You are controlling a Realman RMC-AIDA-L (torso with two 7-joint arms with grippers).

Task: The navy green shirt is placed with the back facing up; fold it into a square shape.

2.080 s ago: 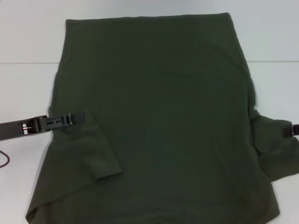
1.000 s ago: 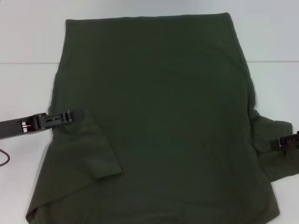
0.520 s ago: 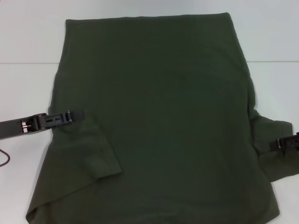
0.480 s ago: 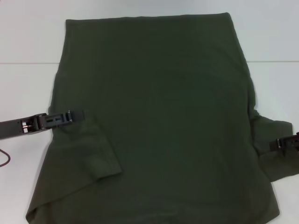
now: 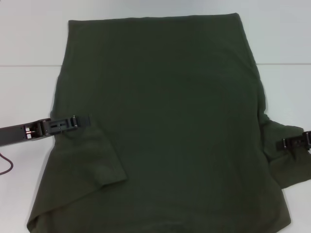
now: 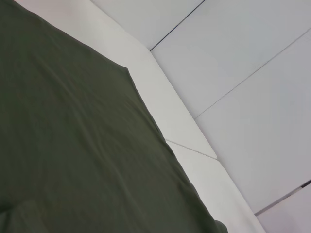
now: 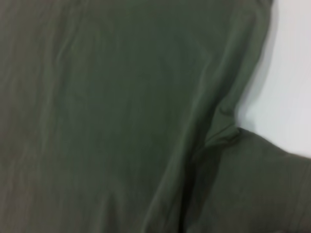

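Olive-green cotton covers most of the white table (image 5: 29,43): the navy green shirt (image 5: 165,116) lies spread out with its plain back up, hem at the far end, collar end nearest the robot and running off the near edge of the head view. Its left sleeve (image 5: 95,158) is already turned in over the body; the right sleeve (image 5: 286,155) is spread outward on the tabletop. The left gripper (image 5: 82,120) reaches in low from the left side and rests at the shirt's left edge, just above the turned-in sleeve; whether its fingers are apart, together or pinching cloth I cannot tell. The right gripper (image 5: 284,143) sits at the edge of the head view, over the right sleeve, and its fingers likewise cannot be read. Both wrist views show cloth and table, no fingers. Judging by its look, the fabric is light, limp and easily wrinkled, so it will sag and drag rather than hold a shape, and a single layer could slip from a shallow pinch. The sensible hold seems to be at the sleeve hem or shoulder seam, where the cloth is doubled and thicker, lifting only a little and carrying it inward so the body panel beneath does not bunch.
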